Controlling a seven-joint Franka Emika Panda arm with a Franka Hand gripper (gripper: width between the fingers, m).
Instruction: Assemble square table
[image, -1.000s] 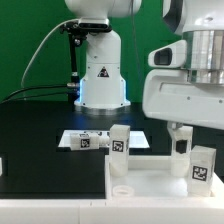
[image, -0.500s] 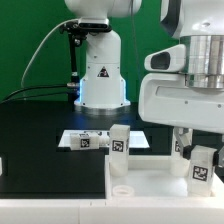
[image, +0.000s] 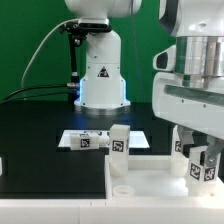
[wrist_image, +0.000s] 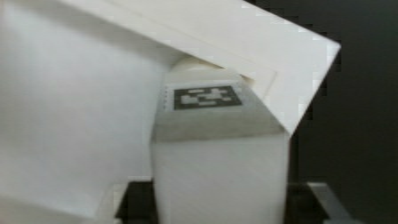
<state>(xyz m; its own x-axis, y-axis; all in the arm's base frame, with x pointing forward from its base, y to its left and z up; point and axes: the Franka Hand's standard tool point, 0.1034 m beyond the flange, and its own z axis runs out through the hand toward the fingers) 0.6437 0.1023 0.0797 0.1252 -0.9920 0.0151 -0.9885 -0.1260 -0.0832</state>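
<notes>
- The square top (image: 150, 178) lies flat on the black table (image: 40, 130), toward the exterior view's right, with its near edge against the white front wall.
- Two legs stand upright at its far side: one leg (image: 119, 142) at the far corner on the exterior view's left, the other leg (image: 202, 165) at the exterior view's right.
- The claw (image: 203, 160) is down around a third leg, at the near right corner; its dark fingers (image: 190, 158) flank the tagged face. They pinch it.
- In the wrist view the tagged leg (wrist_image: 217, 140) rises against the top's corner (wrist_image: 285, 60).
- The marker board (image: 85, 139) lies behind the left leg.
- Judged step: seating or screwing this leg into its corner hole.
- The next move likely calls for a firm, centred grip, with the leg kept vertical while it turns.
</notes>
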